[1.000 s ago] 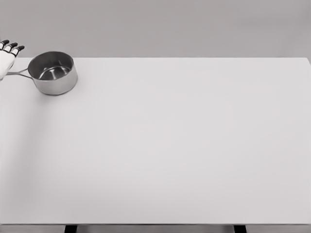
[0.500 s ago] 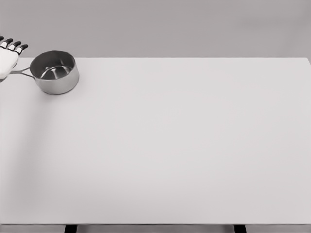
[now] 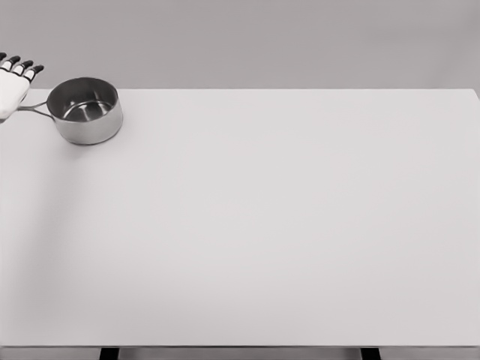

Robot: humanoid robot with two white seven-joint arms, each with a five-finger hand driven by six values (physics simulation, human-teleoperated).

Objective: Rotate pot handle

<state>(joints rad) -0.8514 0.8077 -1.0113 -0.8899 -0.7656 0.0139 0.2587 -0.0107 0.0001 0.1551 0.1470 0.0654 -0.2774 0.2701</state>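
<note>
A small steel pot (image 3: 85, 110) stands upright at the far left back corner of the white table (image 3: 262, 225). Its thin handle (image 3: 31, 107) points left toward the picture's edge. My left hand (image 3: 13, 86) shows only partly at the left edge, white with dark fingertips (image 3: 28, 70) stretched out and spread. It lies over the outer end of the handle, holding nothing that I can see. The right arm is out of view.
The table's back edge runs just behind the pot, and its left edge lies near the hand. Two dark table legs (image 3: 109, 353) show below the front edge.
The pot has slid slightly right and back, and its handle has swung a little. The left hand has risen a bit along the left edge.
</note>
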